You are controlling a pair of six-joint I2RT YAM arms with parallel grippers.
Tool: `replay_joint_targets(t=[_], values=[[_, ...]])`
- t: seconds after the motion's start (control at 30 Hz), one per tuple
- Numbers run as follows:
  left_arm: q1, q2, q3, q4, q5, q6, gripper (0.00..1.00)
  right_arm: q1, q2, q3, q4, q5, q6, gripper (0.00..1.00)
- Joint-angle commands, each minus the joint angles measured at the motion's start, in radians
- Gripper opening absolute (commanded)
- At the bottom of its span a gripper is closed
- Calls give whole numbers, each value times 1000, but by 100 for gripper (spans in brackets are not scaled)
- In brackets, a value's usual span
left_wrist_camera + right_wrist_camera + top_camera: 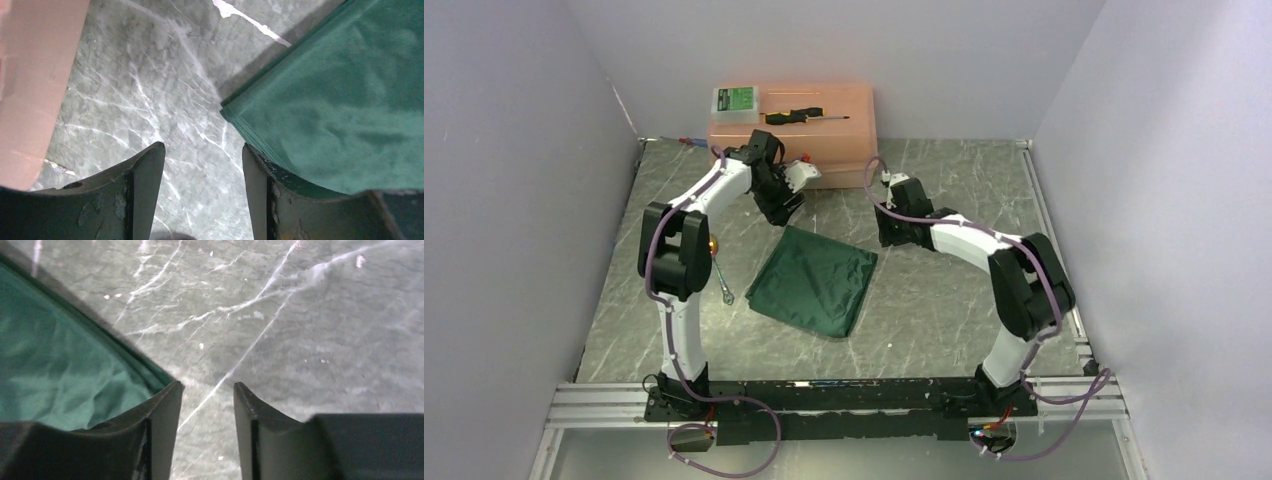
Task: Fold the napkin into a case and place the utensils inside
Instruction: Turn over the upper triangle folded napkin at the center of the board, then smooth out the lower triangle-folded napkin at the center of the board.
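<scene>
At the centre of the grey marbled tabletop you find the dark green cloth napkin, folded flat into a rough rectangle and lying askew to the table edges. Left of it, on the table and apart from the cloth, lies a spoon with a thin silver handle and a shiny gold rounded head, partly hidden by the left arm.

Check the left gripper. It hangs at the napkin's far left corner with its jaws apart. Bare table shows between them and nothing is held. In the left wrist view, the finger on the right of that view overlaps the napkin's edge; you cannot tell whether it touches the cloth.

Check the right gripper. It sits just right of the napkin's far right corner, jaws apart over bare table, holding nothing. The cloth's edge runs beside one of its fingers.

Against the far wall stands a pink rectangular block. On top of it rest a small green-labelled case and a black-handled screwdriver.
</scene>
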Motion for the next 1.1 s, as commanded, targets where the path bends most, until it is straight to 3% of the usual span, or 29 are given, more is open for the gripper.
replay_joint_targets(t=[0.0, 0.07, 0.23, 0.53, 0.77, 1.07], values=[[11, -90, 27, -92, 77, -42, 63, 89, -116, -50, 67, 88, 66, 41], [11, -103, 33, -134, 102, -40, 63, 135, -119, -57, 59, 92, 97, 29], [9, -140, -28, -217, 177, -11, 60, 161, -114, -141, 195, -99, 207, 1], [-100, -220, -130, -314, 215, 84, 62, 9, -10, -133, 221, -203, 232, 0], [-185, -181, -81, -353, 219, 88, 63, -37, 68, -118, 222, -227, 235, 0], [-323, -170, -159, -324, 250, 90, 60, -76, -49, -148, 220, -156, 254, 0]])
